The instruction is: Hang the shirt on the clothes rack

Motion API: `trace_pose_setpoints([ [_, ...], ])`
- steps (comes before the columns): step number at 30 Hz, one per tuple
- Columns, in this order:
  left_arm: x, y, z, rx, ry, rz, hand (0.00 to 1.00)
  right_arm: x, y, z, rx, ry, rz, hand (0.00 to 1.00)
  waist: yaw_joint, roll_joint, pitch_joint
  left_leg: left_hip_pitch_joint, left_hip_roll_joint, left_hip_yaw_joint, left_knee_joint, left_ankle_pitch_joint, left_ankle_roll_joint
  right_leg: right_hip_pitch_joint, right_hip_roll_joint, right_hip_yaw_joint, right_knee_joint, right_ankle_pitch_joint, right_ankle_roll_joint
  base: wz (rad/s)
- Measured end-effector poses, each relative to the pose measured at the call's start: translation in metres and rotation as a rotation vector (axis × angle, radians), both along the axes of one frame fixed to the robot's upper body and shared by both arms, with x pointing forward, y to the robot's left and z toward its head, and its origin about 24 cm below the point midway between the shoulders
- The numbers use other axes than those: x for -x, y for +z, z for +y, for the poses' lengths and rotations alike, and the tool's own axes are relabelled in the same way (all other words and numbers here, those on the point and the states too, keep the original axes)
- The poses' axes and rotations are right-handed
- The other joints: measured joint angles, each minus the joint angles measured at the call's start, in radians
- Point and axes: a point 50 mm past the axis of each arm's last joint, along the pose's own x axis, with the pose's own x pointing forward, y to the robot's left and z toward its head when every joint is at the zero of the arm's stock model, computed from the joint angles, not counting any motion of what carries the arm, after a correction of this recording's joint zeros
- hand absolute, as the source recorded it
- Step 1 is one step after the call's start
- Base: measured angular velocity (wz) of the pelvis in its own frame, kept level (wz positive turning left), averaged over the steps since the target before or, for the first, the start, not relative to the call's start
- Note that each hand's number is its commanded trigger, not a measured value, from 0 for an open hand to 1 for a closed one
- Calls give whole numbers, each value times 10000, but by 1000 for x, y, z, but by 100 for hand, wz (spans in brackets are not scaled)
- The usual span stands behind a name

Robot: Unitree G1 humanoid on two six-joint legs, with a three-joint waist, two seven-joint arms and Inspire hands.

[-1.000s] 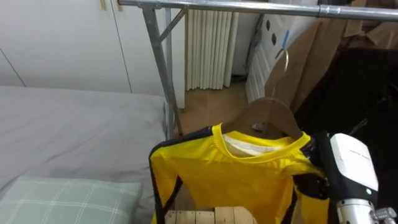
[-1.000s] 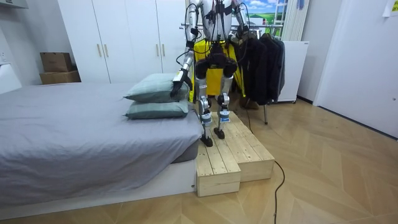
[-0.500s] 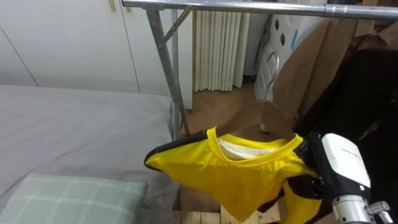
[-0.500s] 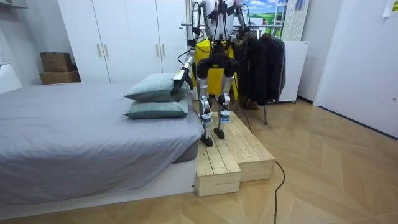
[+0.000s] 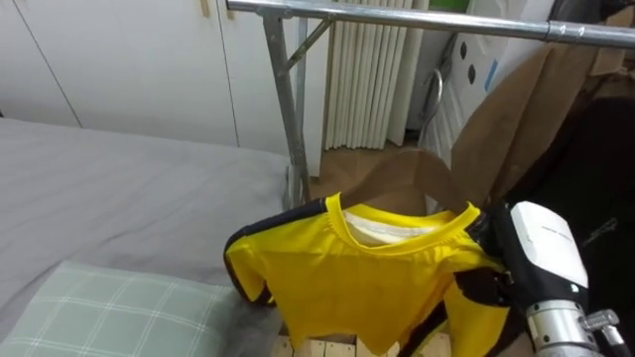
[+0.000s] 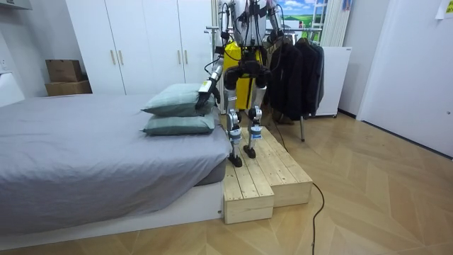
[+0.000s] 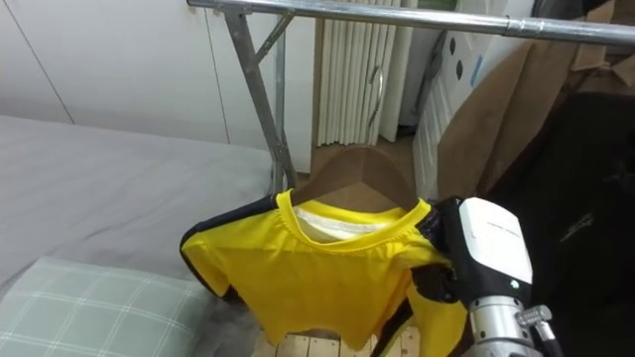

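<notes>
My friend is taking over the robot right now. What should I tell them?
Right hand: raised at the shoulder of the yellow shirt; its hold is hidden by cloth.
Left hand: down at its side by the pillows, idle.
The shirt is on a wooden hanger, below the rail; the hook is not over it.
Done: shirt on hanger, robot on the wooden step facing the rail.
Left: lift the hook onto the rail beside the dark coats, then let go.

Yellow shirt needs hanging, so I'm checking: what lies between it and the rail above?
The wooden hanger and its metal hook, which ends below the rail; the right eye view shows it.
</notes>
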Motion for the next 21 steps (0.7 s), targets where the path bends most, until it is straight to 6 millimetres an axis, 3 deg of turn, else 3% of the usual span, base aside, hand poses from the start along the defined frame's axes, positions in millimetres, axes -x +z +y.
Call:
trace_pose_setpoints([
  [8, -2, 1, 3, -70, -22, -118, 0, -21, 25, -3, -562, 235, -811, 100, -38, -30, 1, 34, -5, -192, 32, 16, -18, 131, -16, -106, -150, -1, -8, 6],
  [16, -6, 3, 10, -243, -259, -256, 0, -38, 42, -10, -1609, 198, -1176, 100, 23, -245, 2, -92, -12, -416, 87, 11, -20, 156, -80, -375, -159, -34, -20, 9],
  [21, -5, 3, 13, -118, -273, -448, 0, -54, 68, -15, -1724, 113, -1825, 100, 51, -251, -2, -102, -12, -464, 125, 16, -22, 135, -127, -532, -154, -43, -27, 5],
])
